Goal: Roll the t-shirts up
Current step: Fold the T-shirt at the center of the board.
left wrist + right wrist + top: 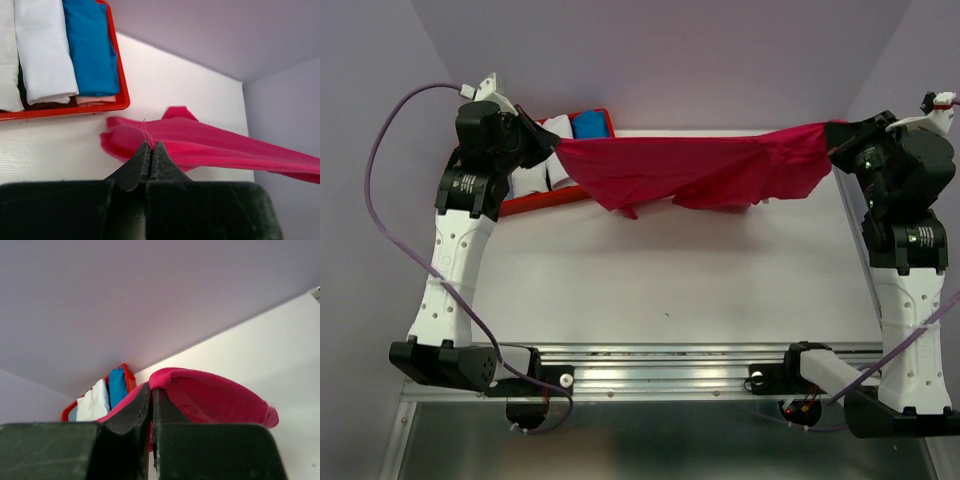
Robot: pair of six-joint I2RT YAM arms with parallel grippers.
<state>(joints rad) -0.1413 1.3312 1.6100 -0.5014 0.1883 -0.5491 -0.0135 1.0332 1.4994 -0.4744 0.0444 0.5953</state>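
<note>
A magenta-pink t-shirt (700, 168) hangs stretched in the air across the back of the table, sagging in the middle. My left gripper (554, 147) is shut on its left end, my right gripper (832, 140) shut on its right end. In the left wrist view the shut tips of the left gripper (151, 145) pinch the pink t-shirt (210, 147). In the right wrist view the pink t-shirt (215, 397) folds over the tips of the right gripper (151, 388). Rolled white t-shirts (42, 55) and a blue one (90, 50) lie in the red tray (122, 95).
The red tray (545, 200) stands at the back left, partly behind the left arm, with rolled shirts in it. Purple walls close the table at the back and both sides. A metal rail (660, 365) runs along the near edge between the arm bases.
</note>
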